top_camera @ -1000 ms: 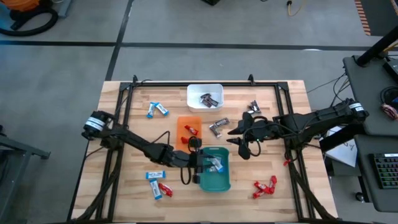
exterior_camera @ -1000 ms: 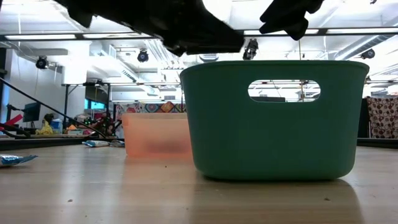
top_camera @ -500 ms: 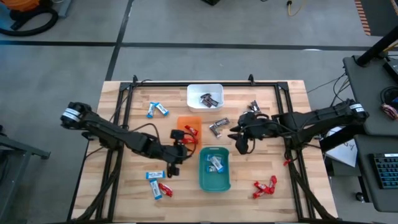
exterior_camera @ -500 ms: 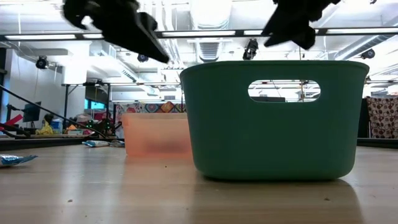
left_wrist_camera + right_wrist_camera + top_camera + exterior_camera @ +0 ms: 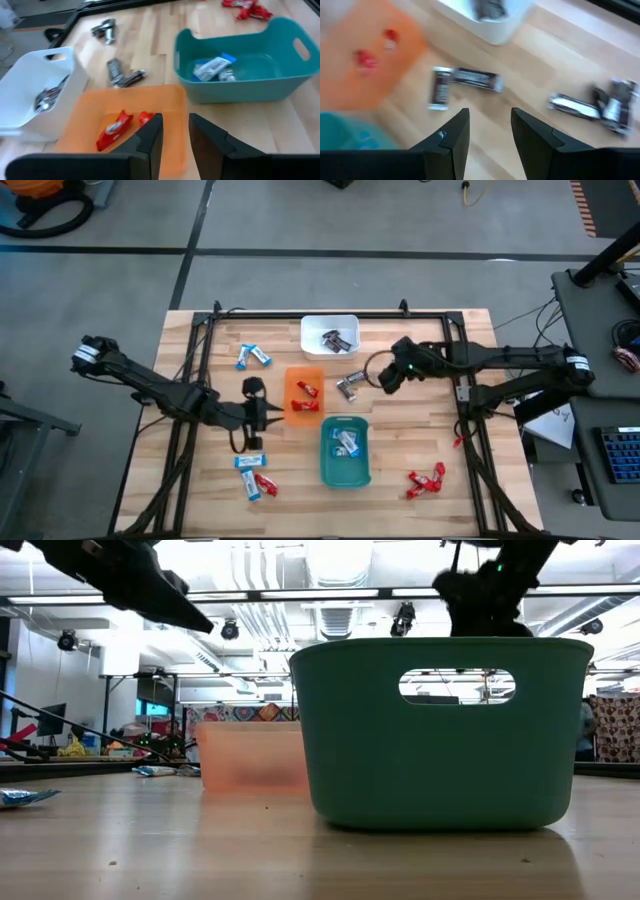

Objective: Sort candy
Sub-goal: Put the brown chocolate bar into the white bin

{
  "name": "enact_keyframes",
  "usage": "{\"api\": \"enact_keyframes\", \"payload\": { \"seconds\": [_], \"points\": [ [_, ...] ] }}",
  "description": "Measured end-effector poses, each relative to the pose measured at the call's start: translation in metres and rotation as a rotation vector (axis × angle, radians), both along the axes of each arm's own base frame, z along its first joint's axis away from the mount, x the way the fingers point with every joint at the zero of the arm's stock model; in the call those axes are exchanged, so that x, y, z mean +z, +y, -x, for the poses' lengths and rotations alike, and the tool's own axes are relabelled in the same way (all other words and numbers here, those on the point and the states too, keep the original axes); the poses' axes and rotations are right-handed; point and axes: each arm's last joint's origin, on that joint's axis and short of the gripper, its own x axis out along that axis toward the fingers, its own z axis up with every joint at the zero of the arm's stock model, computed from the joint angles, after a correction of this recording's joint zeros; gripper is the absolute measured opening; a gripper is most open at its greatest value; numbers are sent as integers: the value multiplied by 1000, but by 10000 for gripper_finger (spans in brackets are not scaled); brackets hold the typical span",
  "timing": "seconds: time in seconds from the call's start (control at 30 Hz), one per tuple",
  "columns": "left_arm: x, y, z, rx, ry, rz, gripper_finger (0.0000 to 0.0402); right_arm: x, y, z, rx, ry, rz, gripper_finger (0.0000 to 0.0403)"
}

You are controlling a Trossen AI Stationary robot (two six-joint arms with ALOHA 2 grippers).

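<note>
- Wooden tabletop (image 5: 420, 445) sits on a grey workshop floor; ceiling lights and cluttered benches behind.
- Teal tray (image 5: 346, 450) as landmark: blue-and-white candy (image 5: 346, 443) inside it, orange tray (image 5: 304, 394) just behind with red candy (image 5: 308, 389), white tray (image 5: 329, 334) farther back.
- Loose red candies (image 5: 426, 478) right of teal; blue ones (image 5: 249, 462) left.
- Left gripper (image 5: 173, 131) left of the orange tray, fingers parted, empty.
- Right gripper (image 5: 490, 131) hovers near dark brown/silver candies (image 5: 349, 385), jaws apart, empty.
</note>
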Motion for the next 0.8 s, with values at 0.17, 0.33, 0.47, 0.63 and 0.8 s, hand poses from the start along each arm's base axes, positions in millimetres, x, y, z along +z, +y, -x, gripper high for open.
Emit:
{"api": "enact_keyframes", "payload": {
  "seconds": [0.17, 0.33, 0.47, 0.63, 0.8],
  "points": [
    [-1, 6, 12, 52, -31, -2, 77, -14, -25, 1, -57, 109, -35, 137],
    [-3, 9, 18, 61, -41, -7, 77, -33, -48, -1, -74, 225, -73, 137],
    [-5, 11, 20, 79, -42, -47, 77, -46, -63, -3, -96, 291, -111, 137],
    [-4, 13, 20, 103, -37, -150, 77, -63, -77, -5, -98, 366, -131, 137],
    [-3, 16, 21, 161, -32, -275, 77, -76, -85, -6, -88, 423, -156, 137]
  ]
}}
